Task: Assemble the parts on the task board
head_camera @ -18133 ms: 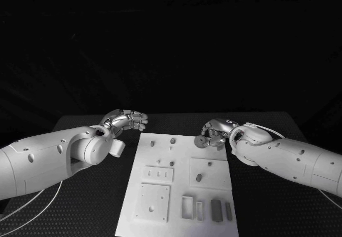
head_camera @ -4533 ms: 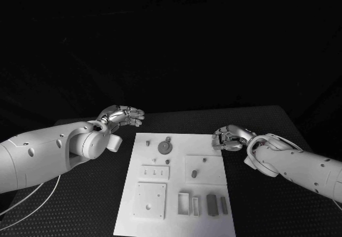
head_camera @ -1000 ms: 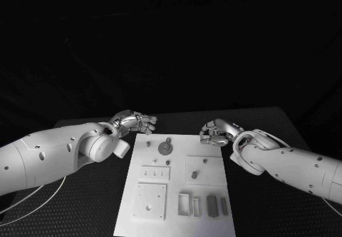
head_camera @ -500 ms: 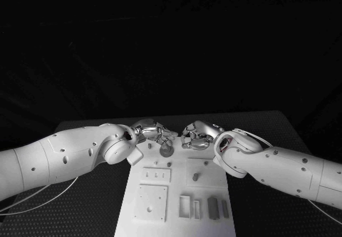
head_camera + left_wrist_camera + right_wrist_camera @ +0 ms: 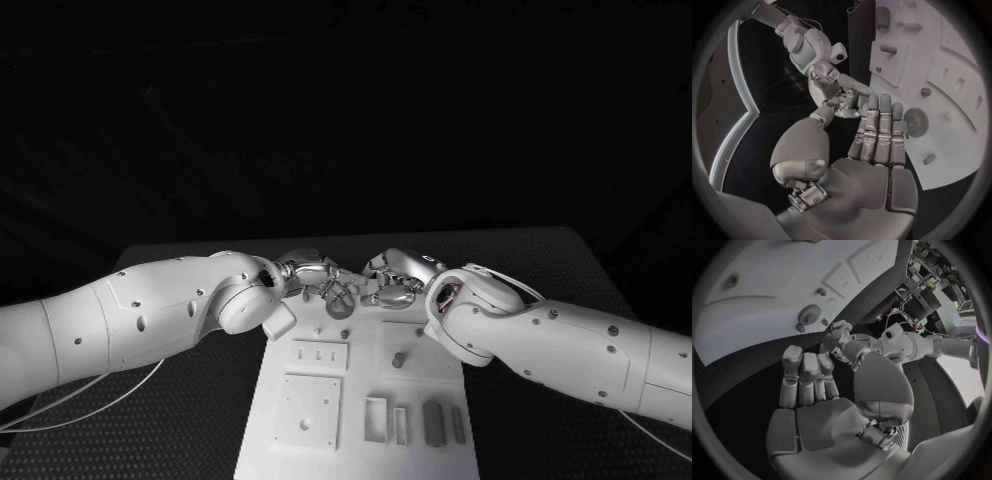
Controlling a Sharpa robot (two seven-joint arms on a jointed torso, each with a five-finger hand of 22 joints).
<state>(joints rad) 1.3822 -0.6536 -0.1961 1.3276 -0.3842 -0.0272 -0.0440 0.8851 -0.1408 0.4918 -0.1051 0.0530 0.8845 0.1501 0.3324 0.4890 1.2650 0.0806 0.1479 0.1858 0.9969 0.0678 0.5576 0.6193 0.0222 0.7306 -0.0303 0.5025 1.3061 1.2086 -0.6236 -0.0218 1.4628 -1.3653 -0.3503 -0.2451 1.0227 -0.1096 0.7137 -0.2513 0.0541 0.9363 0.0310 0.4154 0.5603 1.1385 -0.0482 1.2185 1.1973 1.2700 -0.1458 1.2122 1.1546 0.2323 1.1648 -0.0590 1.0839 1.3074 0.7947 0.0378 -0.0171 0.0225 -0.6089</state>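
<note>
Both hands meet over the far edge of the white task board, the left hand and the right hand close together, the left with its fingers stretched out side by side, the right with its fingers curled, both holding nothing. Just below their fingertips a round gear-like part sits on the board near its far edge, with small pegs beside it. More parts lie toward the board's near edge, among them two dark bars.

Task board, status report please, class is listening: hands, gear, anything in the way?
Left hand's fingers extended, right hand's fingers curled, nothing held, close together over the task board's far end. Gear seated on the board, already moved. Left hand's fingers are over it.
</note>
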